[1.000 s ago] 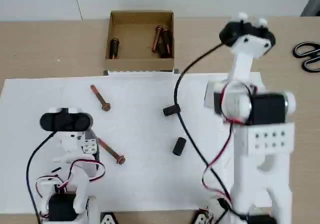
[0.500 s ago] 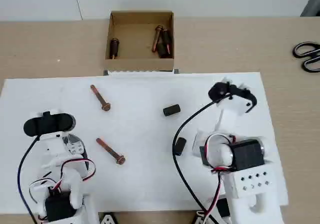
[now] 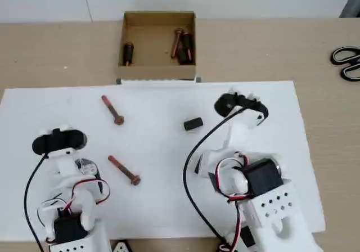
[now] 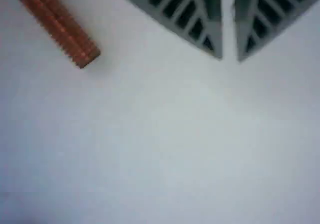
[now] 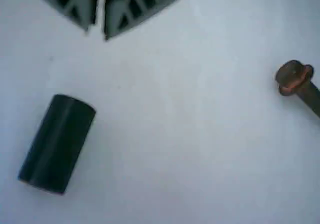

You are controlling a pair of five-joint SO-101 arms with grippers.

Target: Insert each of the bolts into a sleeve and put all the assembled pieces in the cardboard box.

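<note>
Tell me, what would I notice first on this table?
Two white arms stand out, the left arm and the right arm, both low over a white sheet. On the sheet lie a far bolt, a near bolt and a black sleeve. Beyond it, a cardboard box holds assembled pieces.

Copper bolt (image 3: 113, 110), second bolt (image 3: 124, 170), black sleeve (image 3: 193, 124) flat, loose; assembled pieces (image 3: 181, 44) inside cardboard box (image 3: 159, 71).

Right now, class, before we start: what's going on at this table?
Nothing is being held. The left gripper has its fingers shut beside the near bolt; the right gripper is shut by the near sleeve. The far bolt and far sleeve lie loose on the white sheet. Assembled pieces are in the cardboard box.
</note>
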